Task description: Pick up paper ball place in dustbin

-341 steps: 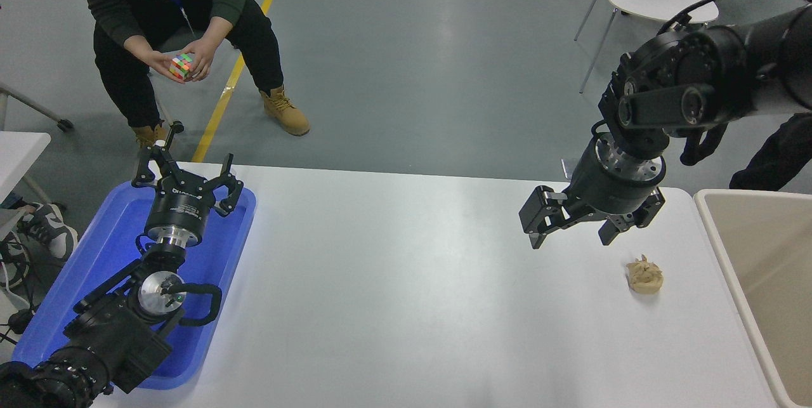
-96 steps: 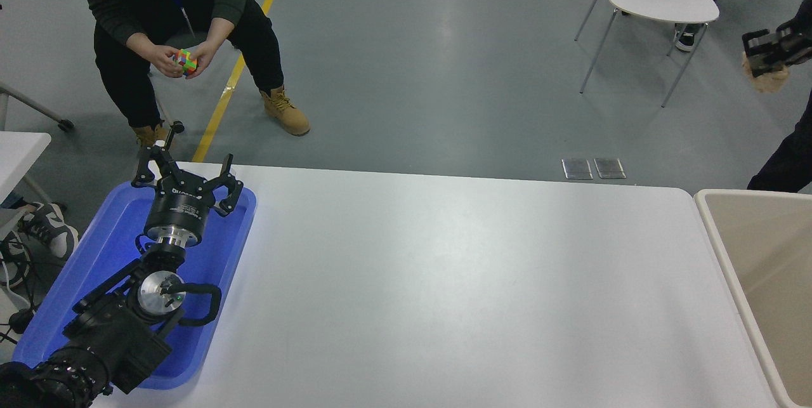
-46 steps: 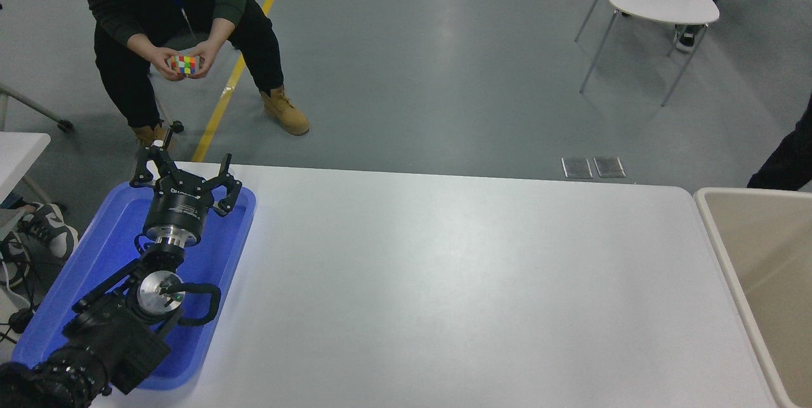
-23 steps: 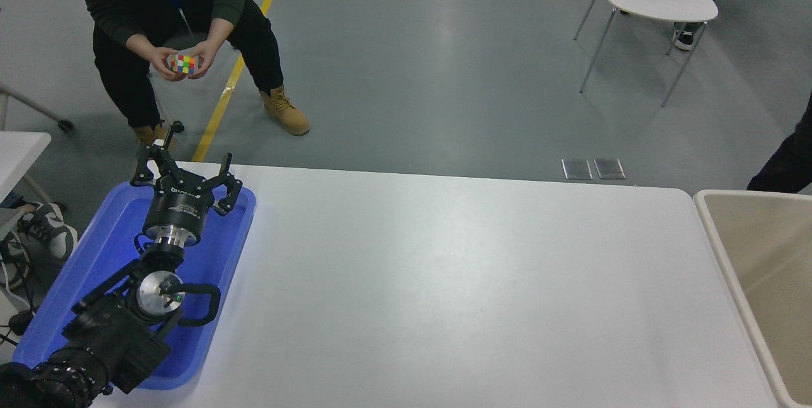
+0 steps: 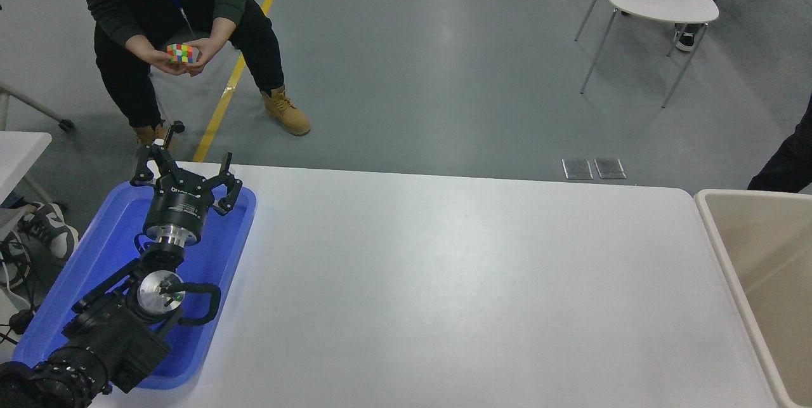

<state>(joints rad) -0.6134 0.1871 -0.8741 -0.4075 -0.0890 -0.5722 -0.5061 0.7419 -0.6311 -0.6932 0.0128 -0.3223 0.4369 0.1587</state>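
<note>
Gray floor is filling the frame's top, where a seated person [image 5: 171, 21], cut off at the top edge, is holding a cube [image 5: 181, 53]. Below, the white surface [image 5: 444, 294] is stretching across. At lower left, the left gripper [image 5: 185, 174] is hanging wide over a blue tray [image 5: 95, 256]. The dustbin [image 5: 720, 243] is getting cropped at right; neither the ball nor the right arm is showing.

Light: bright, even, from overhead
Glare: soft sheen on table [image 5: 457, 268] and floor [image 5: 444, 46]
Shadows: faint
Focus: sharp throughout
</note>
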